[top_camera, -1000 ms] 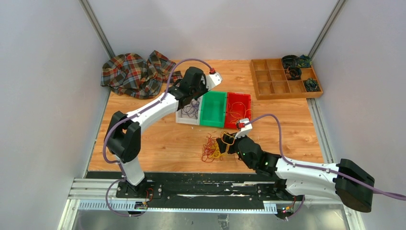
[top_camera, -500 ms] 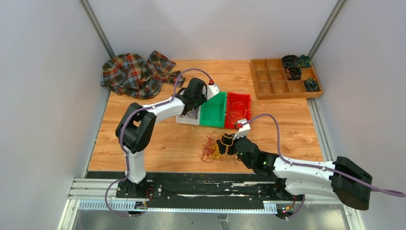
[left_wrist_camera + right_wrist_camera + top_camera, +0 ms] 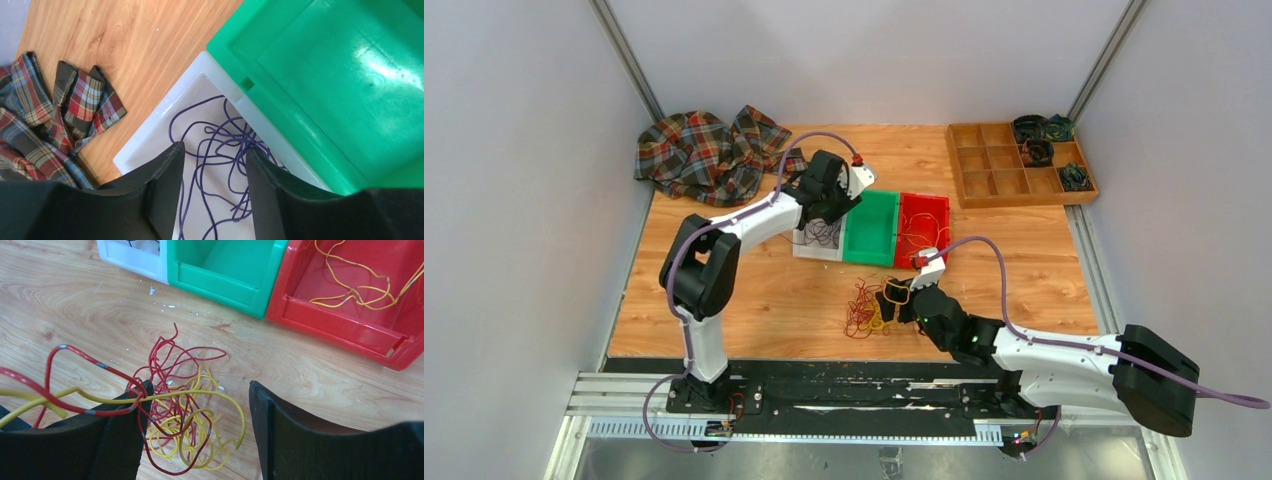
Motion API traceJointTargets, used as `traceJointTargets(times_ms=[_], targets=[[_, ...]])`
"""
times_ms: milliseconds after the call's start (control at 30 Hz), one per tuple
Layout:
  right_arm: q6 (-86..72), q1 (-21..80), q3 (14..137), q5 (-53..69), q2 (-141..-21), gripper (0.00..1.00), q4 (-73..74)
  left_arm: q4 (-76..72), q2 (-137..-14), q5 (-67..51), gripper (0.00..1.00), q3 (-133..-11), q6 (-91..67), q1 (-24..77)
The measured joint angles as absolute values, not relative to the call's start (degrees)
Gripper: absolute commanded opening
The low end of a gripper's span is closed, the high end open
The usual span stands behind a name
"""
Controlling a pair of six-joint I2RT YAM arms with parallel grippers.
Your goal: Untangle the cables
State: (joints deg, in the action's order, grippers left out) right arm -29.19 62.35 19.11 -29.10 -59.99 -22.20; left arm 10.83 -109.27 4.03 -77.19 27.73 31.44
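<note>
Three bins sit side by side near the middle of your surface [image 3: 754, 290]. At the far left corner lies a plaid cloth [image 3: 709, 155]. Your left tool [image 3: 215, 150] hangs over the white bin [image 3: 150, 135], its jaws partway apart and gripping nothing. A purple cable [image 3: 822, 236] lies loose in that bin beneath them. Next comes the green bin [image 3: 871, 228], then the red bin [image 3: 936, 205] with a yellow cable [image 3: 357, 292] curled inside. Toward the near edge, in front of the bins, a tangle [image 3: 180, 415] of red and yellow cables rests on the wood. Your right tool [image 3: 200, 387] stands just beside it with its jaws wide. A red strand and a yellow strand from the tangle cross the tip of one finger [image 3: 122, 440], not pinched. At the far right corner sits a wooden tray [image 3: 984, 180] with dark things in its far right compartments.
</note>
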Motion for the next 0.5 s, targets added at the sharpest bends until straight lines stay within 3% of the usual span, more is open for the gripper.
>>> traceJointTargets(times_ms=[333, 500], targets=[[-29.21, 62.35, 19.11, -29.08, -59.99, 0.7, -22.24, 23.57, -104.31, -1.3, 0.69, -84.09, 27.62, 29.02], [-29.19, 62.35, 19.11, -28.99, -59.99, 0.69, -22.31, 28.97, -99.07, -3.97, 0.71, -85.52, 28.05, 26.81]])
